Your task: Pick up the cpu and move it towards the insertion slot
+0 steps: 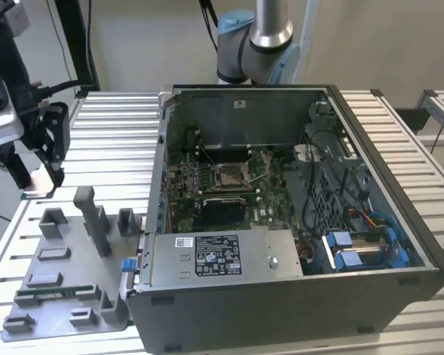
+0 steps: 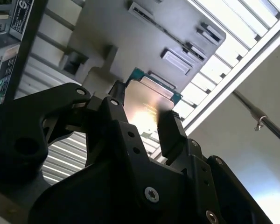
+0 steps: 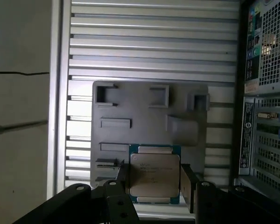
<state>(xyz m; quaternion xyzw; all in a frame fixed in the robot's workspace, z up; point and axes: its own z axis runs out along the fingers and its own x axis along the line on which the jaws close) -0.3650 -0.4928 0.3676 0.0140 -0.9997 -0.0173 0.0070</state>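
Note:
The cpu [image 3: 155, 173], a flat square chip with a silvery top, sits between the two black fingers [image 3: 122, 177] of my gripper [image 3: 155, 181], which is shut on it. In the second wrist view the cpu [image 2: 147, 108] is held clear above the grey holder plate [image 2: 130, 42]. In the exterior view the gripper [image 1: 37, 181] hangs at the far left, over the slatted table's edge. It is well apart from the insertion slot [image 1: 229, 175], a silver-framed socket in the middle of the board inside the open computer case.
The open computer case [image 1: 399, 222] fills the exterior view's right, with a power supply box [image 1: 214, 259] at its near side. A grey holder plate [image 1: 29, 251] with upright blocks lies between gripper and case, with a green memory stick [image 1: 55, 293] on it. The arm's base [image 1: 251, 44] stands behind the case.

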